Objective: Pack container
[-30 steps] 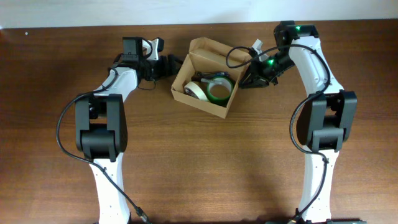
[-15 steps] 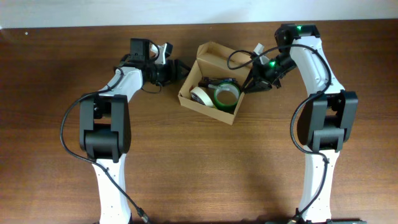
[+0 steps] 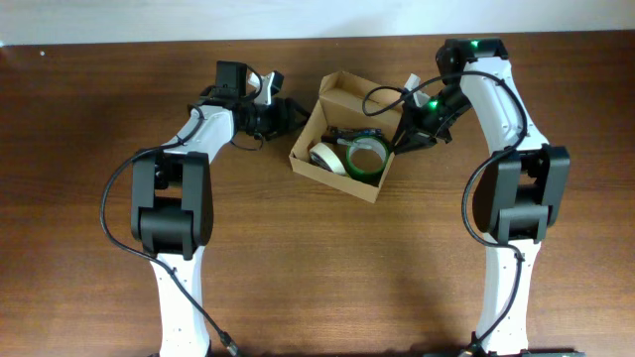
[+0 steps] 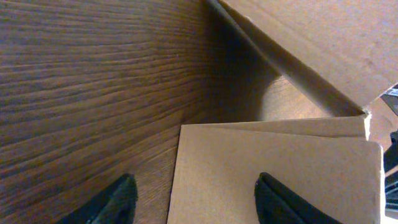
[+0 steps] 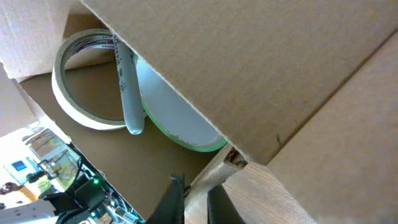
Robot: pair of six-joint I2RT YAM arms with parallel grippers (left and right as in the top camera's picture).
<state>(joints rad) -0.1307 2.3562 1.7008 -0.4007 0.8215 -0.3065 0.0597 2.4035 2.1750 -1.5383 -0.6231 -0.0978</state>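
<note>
Brown wood-grain counter (image 3: 298, 258) carries everything. At the left, the left pincer (image 3: 286, 111) has its jaws apart, just beside the container (image 3: 335, 178). The container sits open at upper centre, holding a white tape roll (image 3: 325, 157) and a green tape roll (image 3: 365, 154). The right pincer (image 3: 402, 139) is clamped on its right wall.

This looks like a robotics lab, arranged as a test bench. The left arm (image 3: 169, 198) and the right arm (image 3: 516, 198), both white and black, rise from 6 o'clock over a brown wooden surface (image 3: 317, 278). Loose black cables (image 3: 112, 193) run along them, and a green light (image 3: 477, 44) glows at 1 o'clock. A plain white wall (image 3: 198, 18) closes the view at 12 o'clock. A cardboard box (image 3: 349, 94) with tape rolls (image 3: 365, 154) is the work piece.
</note>
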